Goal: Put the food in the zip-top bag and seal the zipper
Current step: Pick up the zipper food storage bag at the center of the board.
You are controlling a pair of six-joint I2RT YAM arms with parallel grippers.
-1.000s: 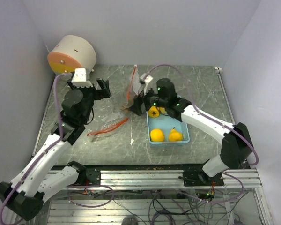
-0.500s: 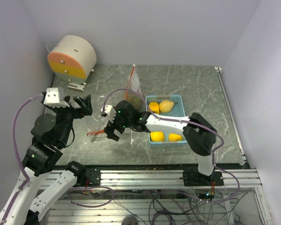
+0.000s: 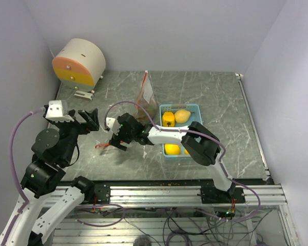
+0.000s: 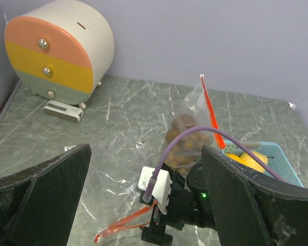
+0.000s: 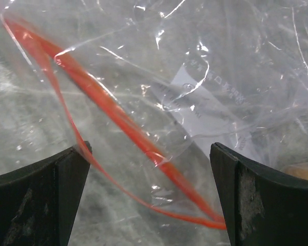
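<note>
Now the right gripper (image 3: 118, 137) hovers with fingers spread wide (gripping nothing) over a flat clear plastic bag with an orange-red zipper strip (image 5: 195, 102). The left gripper (image 3: 90, 120), equally wide, hangs raised. Yellow round fruits (image 3: 183, 115) sit in the light blue plastic tray (image 4: 285, 161).

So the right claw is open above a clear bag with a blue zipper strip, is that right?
Not quite. The zipper strip is orange-red, not blue; the right wrist view shows it. The right gripper is indeed open above the clear bag.
</note>
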